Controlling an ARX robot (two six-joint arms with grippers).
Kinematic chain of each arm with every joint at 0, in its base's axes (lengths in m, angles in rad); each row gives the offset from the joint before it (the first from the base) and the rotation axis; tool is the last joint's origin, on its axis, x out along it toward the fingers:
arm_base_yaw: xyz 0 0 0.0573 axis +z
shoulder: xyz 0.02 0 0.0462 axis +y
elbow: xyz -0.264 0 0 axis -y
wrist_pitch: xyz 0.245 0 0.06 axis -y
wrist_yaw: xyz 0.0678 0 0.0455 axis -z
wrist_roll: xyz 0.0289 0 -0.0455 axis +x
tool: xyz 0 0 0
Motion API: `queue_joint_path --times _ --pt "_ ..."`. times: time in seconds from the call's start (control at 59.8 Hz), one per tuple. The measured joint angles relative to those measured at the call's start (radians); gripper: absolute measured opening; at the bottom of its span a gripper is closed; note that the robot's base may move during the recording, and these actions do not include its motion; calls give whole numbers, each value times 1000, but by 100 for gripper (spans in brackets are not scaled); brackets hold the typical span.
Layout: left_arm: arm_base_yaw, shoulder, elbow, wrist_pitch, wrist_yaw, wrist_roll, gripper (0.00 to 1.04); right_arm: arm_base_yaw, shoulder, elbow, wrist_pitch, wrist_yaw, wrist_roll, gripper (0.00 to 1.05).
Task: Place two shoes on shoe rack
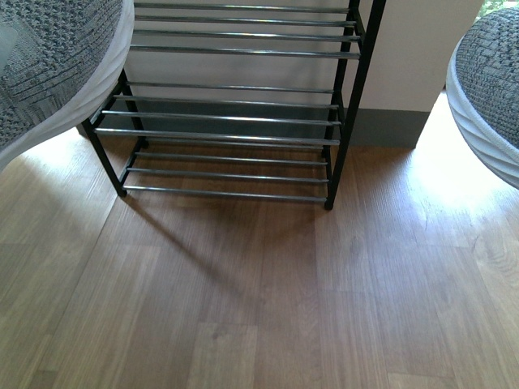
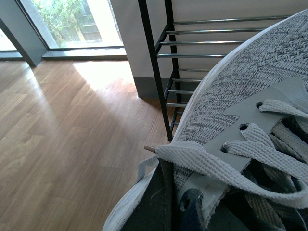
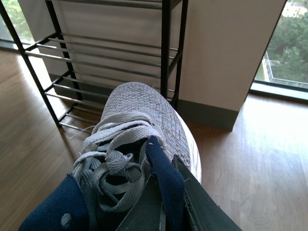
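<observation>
Jaws on the right arm are closed on the right shoe (image 3: 144,110). In the right wrist view two dark fingers (image 3: 204,211) pinch the navy lining at the shoe's opening, one on each side of it. The grey mesh toe points at the rack (image 3: 166,48), near its right frame but apart from it. White laces (image 3: 113,144) lie loose over the tongue. The rack stands on the wood floor (image 3: 269,159) against a pale wall (image 3: 226,53), and a window (image 3: 284,43) shows past the wall's edge.

In the left wrist view the left jaws look clamped on the left shoe (image 2: 250,72) at its opening. One dark finger (image 2: 151,207) lies flat against the outside of the upper, just under the laces. I cannot make out the other finger. The toe reaches toward the rack's black frame (image 2: 154,72), with chrome rods behind it. Sun falls on the floor by the window.

In the front view both shoes hang clear of the floor (image 1: 259,300), white soles turned inward and down. The left shoe (image 1: 49,57) hangs in front of the rack's left frame and hides its upper part. The right shoe (image 1: 491,89) hangs well beyond the right frame, apart from it. The rack (image 1: 235,121) stands between them, farther back, with its feet on the floor, its back to the wall, and three tiers of rods showing.
</observation>
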Motion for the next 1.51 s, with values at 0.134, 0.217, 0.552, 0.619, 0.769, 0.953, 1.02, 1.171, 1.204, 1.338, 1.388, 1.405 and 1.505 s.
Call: queue_joint_path --times 0.134,0.217,0.552,0.619,0.769,0.953,1.02,1.171,1.204,1.338,1.388,1.405,1.505 --pt "0 0 0 0 -3 0 2 0 0 0 0 3 0 1" --pt "0 0 0 0 -3 0 2 0 0 0 0 5 0 1" --pt "0 0 0 0 0 0 2 0 1 -5 -1 5 0 1" --pt "0 0 0 0 -1 0 2 0 1 -5 -1 5 0 1" --pt "0 0 0 0 1 0 2 0 0 -5 -1 6 0 1" --pt "0 0 0 0 -1 0 2 0 0 -5 -1 5 0 1" --pt "-1 0 0 0 0 0 2 0 0 -5 -1 7 0 1" --pt "-4 0 0 0 7 0 2 -2 0 -5 -1 18 0 1" --pt "-3 0 0 0 4 0 2 -2 0 -5 -1 19 0 1" --pt "-2 0 0 0 -4 1 2 -2 0 -5 -1 10 0 1" --pt "4 0 0 0 -12 1 2 -2 0 -5 -1 -5 0 1" --pt "4 0 0 0 -14 1 2 0 0 -5 -1 -8 0 1" --pt "5 0 0 0 -19 2 2 -15 56 19 -36 -186 2 1"
